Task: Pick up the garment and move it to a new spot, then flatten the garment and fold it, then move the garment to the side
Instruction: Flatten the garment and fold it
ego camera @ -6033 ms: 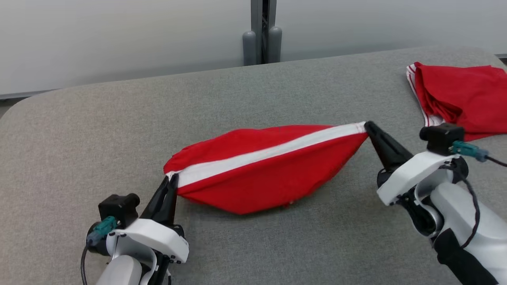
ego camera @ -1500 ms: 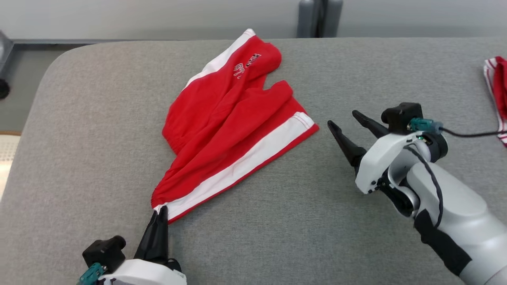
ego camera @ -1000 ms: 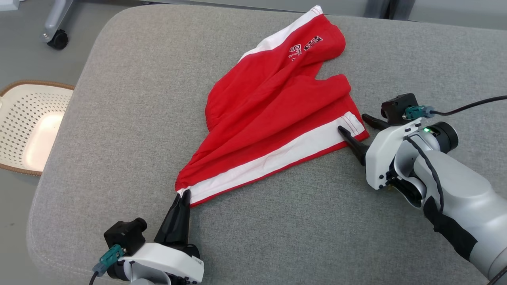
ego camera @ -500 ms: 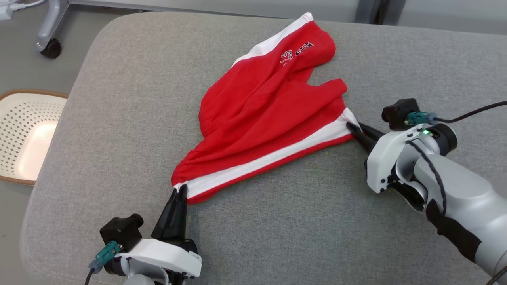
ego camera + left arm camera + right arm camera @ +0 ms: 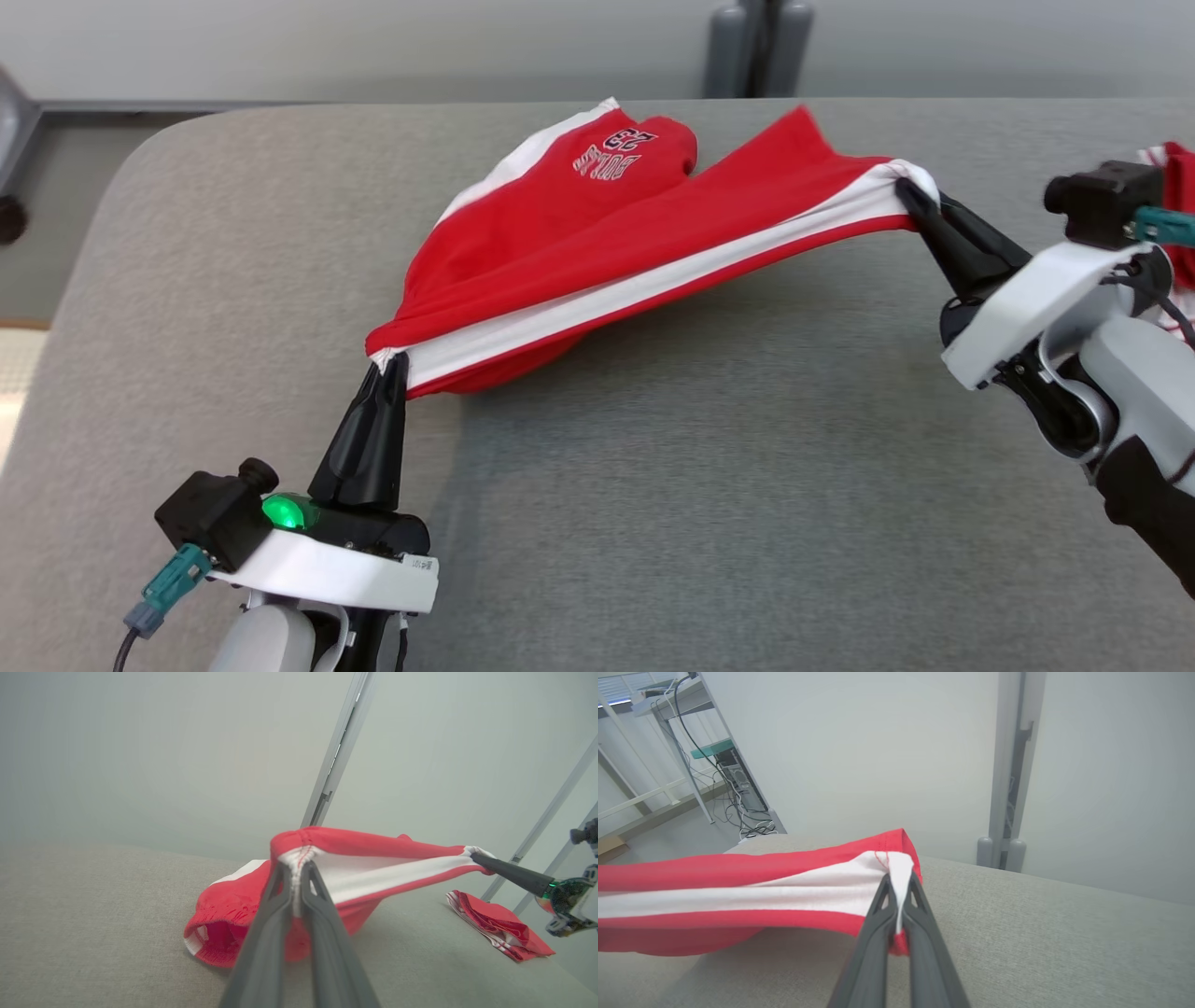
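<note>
Robot's white-shelled wrists (image 5: 327,574), on grey forearms, carried long, dark, tapering fingers (image 5: 369,439).
The left end effector (image 5: 392,366) bore a glowing green lamp (image 5: 285,511) and a small printed label (image 5: 417,563); the right end effector (image 5: 906,191) had a black camera block (image 5: 1097,201) with a teal plug (image 5: 1162,224).

Grey padded table, pale plain room.
Table (image 5: 653,523) w/ grey fabric top, rounded far-left corner. Pale wall (image 5: 373,47) behind; grey upright post (image 5: 758,47) w/ two round feet. Grey floor (image 5: 56,215) at left; metal rack (image 5: 712,746) w/ cables. Soft, even light.
</note>
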Robot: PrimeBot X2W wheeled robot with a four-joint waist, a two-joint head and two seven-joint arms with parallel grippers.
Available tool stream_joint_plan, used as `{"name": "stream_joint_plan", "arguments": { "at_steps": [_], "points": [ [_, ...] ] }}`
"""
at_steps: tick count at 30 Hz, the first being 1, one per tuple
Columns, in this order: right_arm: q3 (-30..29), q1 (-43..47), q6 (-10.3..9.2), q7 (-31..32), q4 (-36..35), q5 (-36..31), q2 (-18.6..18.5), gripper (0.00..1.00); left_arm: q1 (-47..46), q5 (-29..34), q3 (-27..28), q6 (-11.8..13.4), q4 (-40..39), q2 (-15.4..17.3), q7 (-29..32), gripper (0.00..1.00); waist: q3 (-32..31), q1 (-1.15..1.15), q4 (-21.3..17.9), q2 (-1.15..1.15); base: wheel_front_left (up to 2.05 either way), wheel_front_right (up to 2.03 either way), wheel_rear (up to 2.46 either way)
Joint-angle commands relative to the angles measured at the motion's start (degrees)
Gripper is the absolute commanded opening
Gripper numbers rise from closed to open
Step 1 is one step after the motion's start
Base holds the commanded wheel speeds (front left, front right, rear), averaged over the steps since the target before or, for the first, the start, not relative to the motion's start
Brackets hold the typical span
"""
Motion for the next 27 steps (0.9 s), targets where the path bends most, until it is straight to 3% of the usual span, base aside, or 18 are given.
{"name": "stream_joint_plan", "arguments": {
  "at_steps": [1,11,21,27],
  "points": [
    [-3.59,2.67,-0.26,-0.43,-1.97,-2.02,-2.14,0.00,0.31,-0.36,0.44,0.02,-1.51,1.39,-0.27,0.00,-1.78,0.00,-4.23,0.00,0.00,0.00,0.00],
    [-20.55,7.94,-0.27,-0.46,-17.28,-8.39,-5.03,0.00,-8.32,-5.95,-0.23,-0.51,-12.69,8.30,9.63,0.00,-5.81,0.00,-11.73,0.00,0.00,0.00,0.00],
    [-25.40,4.51,-0.27,-0.41,-24.60,-9.84,-9.70,0.00,-20.86,-12.75,0.31,-0.50,-21.27,14.15,24.42,0.00,-7.74,0.00,-13.89,0.00,0.00,0.00,0.00],
    [-27.32,1.06,-0.27,1.90,-23.98,-10.36,-10.96,0.00,-28.58,-17.08,-1.48,0.73,-20.43,15.29,34.93,0.00,-5.83,0.00,-13.45,0.00,0.00,0.00,0.00]
  ]
}}
